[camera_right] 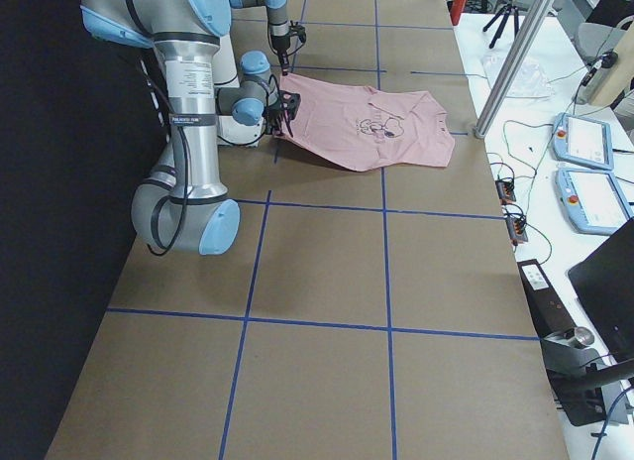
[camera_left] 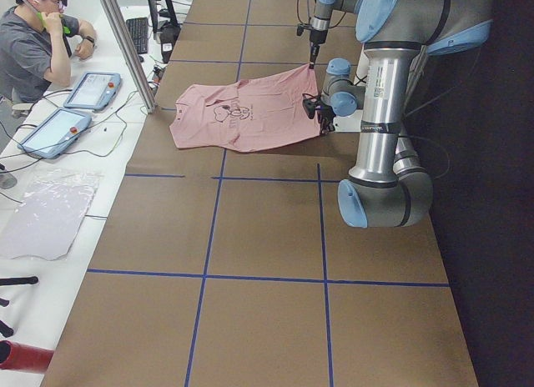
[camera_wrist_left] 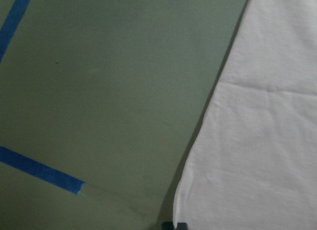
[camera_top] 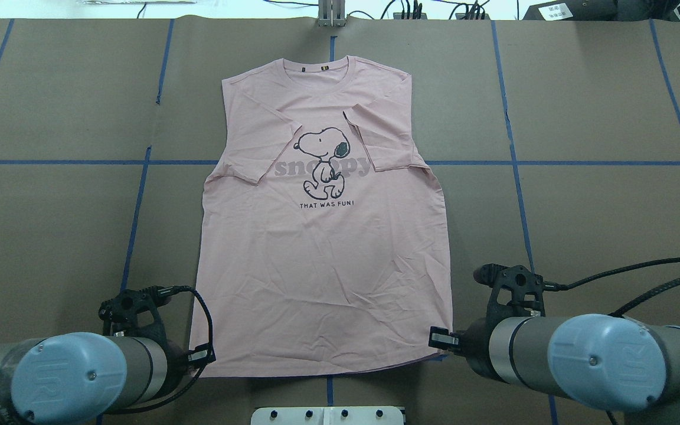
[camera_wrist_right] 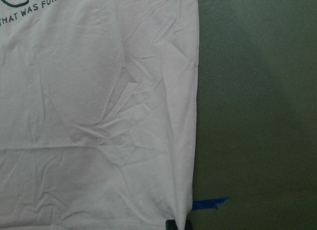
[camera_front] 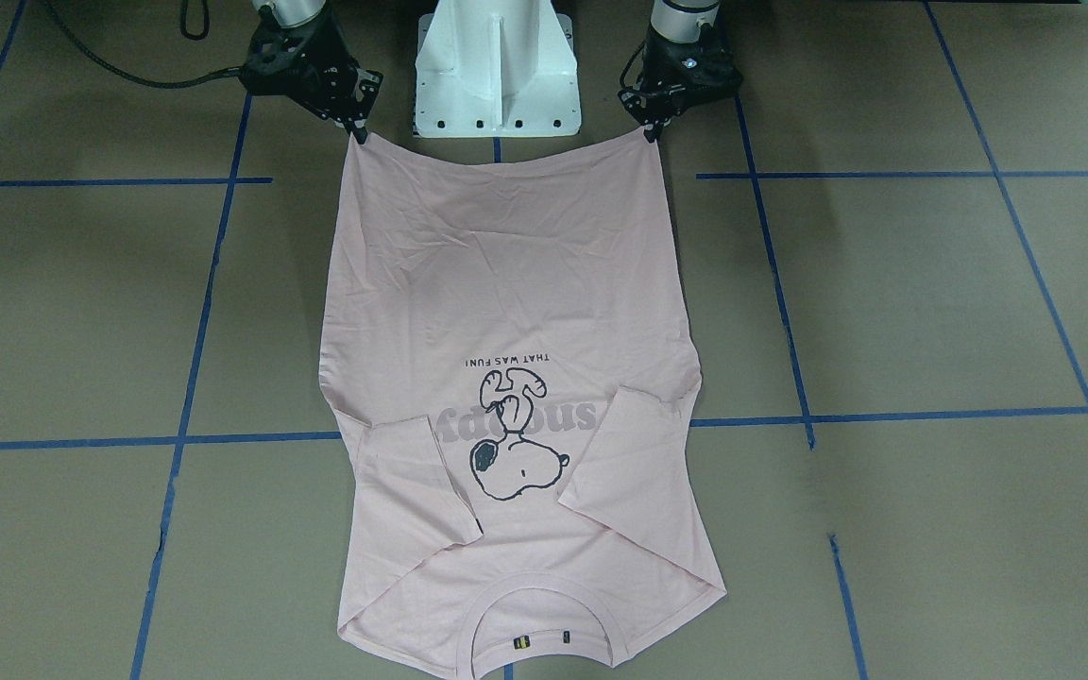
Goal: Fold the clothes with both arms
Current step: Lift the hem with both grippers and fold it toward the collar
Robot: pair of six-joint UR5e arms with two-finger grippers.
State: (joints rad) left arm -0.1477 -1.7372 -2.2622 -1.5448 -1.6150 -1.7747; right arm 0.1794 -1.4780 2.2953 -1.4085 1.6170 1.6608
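The pale pink Snoopy T-shirt (camera_top: pixel 322 248) lies face up on the table with both short sleeves folded in over the chest and the collar at the far end. It also shows in the front view (camera_front: pixel 506 312). My left gripper (camera_top: pixel 201 356) is shut on the hem's left corner; the front view shows it on that view's right (camera_front: pixel 650 132). My right gripper (camera_top: pixel 443 341) is shut on the hem's right corner, on that view's left (camera_front: pixel 358 135). Both corners are pulled up slightly and the hem sags between them. In the wrist views the cloth (camera_wrist_left: pixel 257 141) (camera_wrist_right: pixel 99 116) runs down into the fingertips.
The brown table (camera_top: pixel 582 224) is marked with blue tape lines (camera_top: pixel 552 163). The white pedestal base (camera_front: pixel 497 71) stands between the two arms, just behind the hem. An operator (camera_left: pixel 37 45) and tablets (camera_left: pixel 92 91) are beyond the table's far edge.
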